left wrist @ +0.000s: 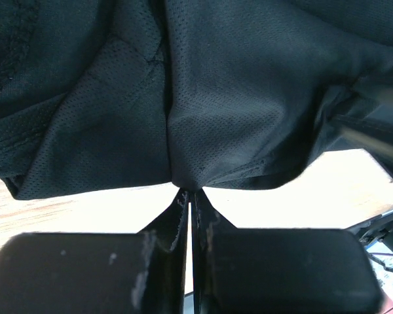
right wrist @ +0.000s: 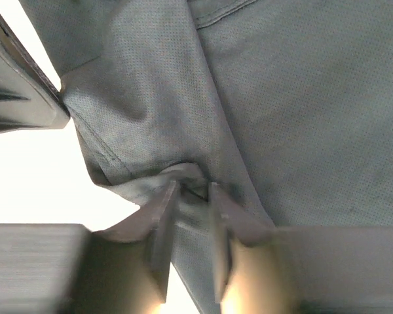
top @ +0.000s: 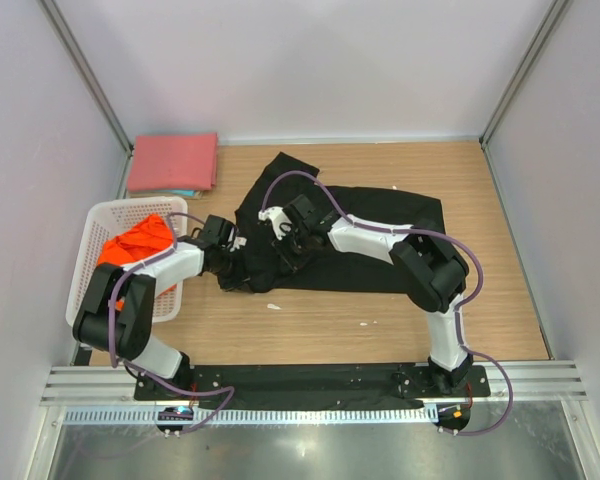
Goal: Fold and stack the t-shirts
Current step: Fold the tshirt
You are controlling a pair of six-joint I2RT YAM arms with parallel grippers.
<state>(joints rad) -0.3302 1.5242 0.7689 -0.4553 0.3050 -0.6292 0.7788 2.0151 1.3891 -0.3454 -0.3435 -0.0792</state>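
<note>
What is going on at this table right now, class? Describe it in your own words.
Both arms are working on the black t-shirt, which lies spread on the wooden table. The left arm's fingers are shut on a pinch of its cloth, and the right arm's fingers have a fold of it between them close by. A pink t-shirt lies folded at the back left corner, and the orange t-shirt is bunched in the white basket, not yet folded.

A black t-shirt point(top: 380, 240) lies on the bench point(top: 330, 320). An orange t-shirt point(top: 135, 245) fills the basket point(top: 85, 255), a pinkish-red t-shirt point(top: 175, 160) folded behind.
</note>
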